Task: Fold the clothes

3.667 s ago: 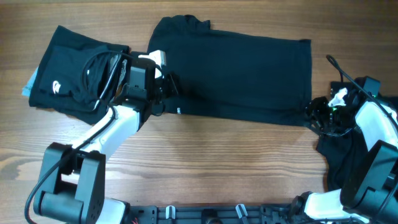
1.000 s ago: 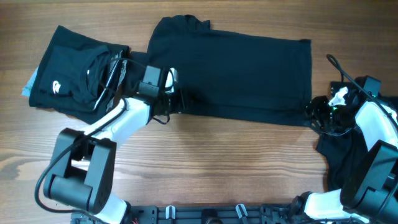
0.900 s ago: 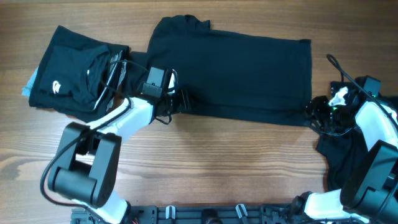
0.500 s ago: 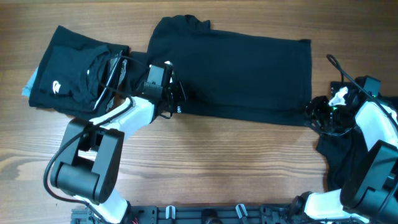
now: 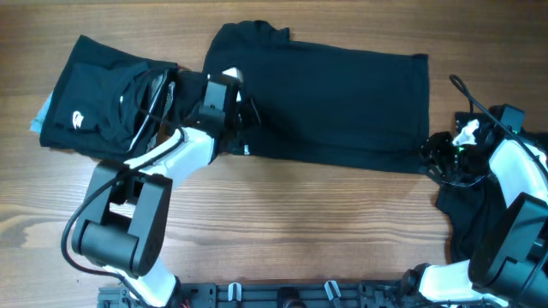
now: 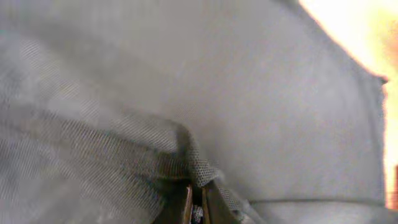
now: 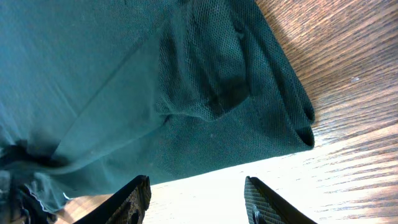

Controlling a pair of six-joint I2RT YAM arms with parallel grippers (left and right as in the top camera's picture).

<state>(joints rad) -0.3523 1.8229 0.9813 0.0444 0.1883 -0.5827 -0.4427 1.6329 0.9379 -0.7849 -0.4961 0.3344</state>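
Okay, from overhead: the spread-out shirt [image 5: 334,94] lies flat across the middle of the table [image 5: 300,222], collar end toward my left. My left gripper [image 5: 245,115] is down on it near that left edge, and my right gripper [image 5: 438,158] sits at the lower right corner. There's a folded shirt [image 5: 94,111] with a small white logo [image 5: 77,120] off to the far left, and another dark heap [image 5: 467,214] under my right arm. Left wrist cam is basically all fabric, but right at the bottom my fingertips [image 6: 186,202] are pressed together with a little ridge of mesh pinched between them, so the left has a bite of the shirt. Can't tell how many layers I caught, though. Right wrist cam shows the corner of the shirt, a couple of layers stacked at the hem, lying on the wood, and my fingers [image 7: 134,199] standing well apart with nothing between them, so no grip there yet. My guess is this stuff is light, floppy and a bit stretchy: it'll sag and drag rather than hold any shape, and a thin pinch could slip out. I'd grab at hems and corners, both sides at once, and get every layer in the bite.
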